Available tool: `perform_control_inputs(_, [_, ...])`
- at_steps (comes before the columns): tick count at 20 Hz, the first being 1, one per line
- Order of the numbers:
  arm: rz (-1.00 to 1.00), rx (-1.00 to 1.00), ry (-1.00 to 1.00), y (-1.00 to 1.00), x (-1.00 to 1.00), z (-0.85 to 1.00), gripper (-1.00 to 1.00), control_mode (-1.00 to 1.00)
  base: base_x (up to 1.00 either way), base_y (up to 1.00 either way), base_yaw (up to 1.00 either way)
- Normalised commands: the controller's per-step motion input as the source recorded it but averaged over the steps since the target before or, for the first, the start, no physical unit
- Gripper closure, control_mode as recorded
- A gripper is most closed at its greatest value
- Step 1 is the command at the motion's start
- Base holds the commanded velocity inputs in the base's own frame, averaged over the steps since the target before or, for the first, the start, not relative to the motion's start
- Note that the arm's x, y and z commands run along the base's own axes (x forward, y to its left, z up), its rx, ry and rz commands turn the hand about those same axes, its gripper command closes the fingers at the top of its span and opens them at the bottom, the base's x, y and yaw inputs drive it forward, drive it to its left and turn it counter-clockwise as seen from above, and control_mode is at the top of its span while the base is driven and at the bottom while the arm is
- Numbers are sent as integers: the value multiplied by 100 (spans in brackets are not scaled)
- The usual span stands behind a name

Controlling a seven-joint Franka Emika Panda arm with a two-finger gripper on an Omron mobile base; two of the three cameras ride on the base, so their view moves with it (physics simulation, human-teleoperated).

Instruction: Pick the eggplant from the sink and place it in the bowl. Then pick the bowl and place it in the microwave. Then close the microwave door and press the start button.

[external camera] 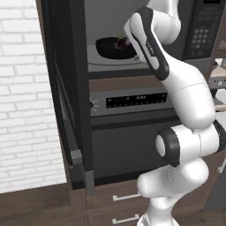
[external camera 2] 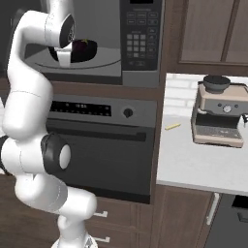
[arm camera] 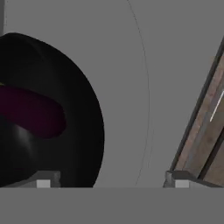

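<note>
While the wide dark-framed microwave door (external camera: 66,101) hangs open at left, the glossy black bowl (external camera: 115,47) with the small purple eggplant (external camera: 122,43) sits inside the microwave (external camera 2: 97,38). End effector (arm camera: 109,183) released, straddling rim. Door likely rigid, light; push outer edge.

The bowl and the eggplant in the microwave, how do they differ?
The bowl is black, wide and round; the eggplant is dark purple, elongated and much smaller. The bowl sits on the grey turntable, while the eggplant lies inside the bowl. Both are glossy and both are inside the open microwave.
</note>
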Motion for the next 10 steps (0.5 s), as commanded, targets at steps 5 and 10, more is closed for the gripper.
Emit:
perform_control_inputs(5, [0,0,-18,0,-68,-27,-100,-100,0,0,0])
perform_control_inputs(10, [0,-3,-5,-25,-37,-39,-100,-100,0,0,0])
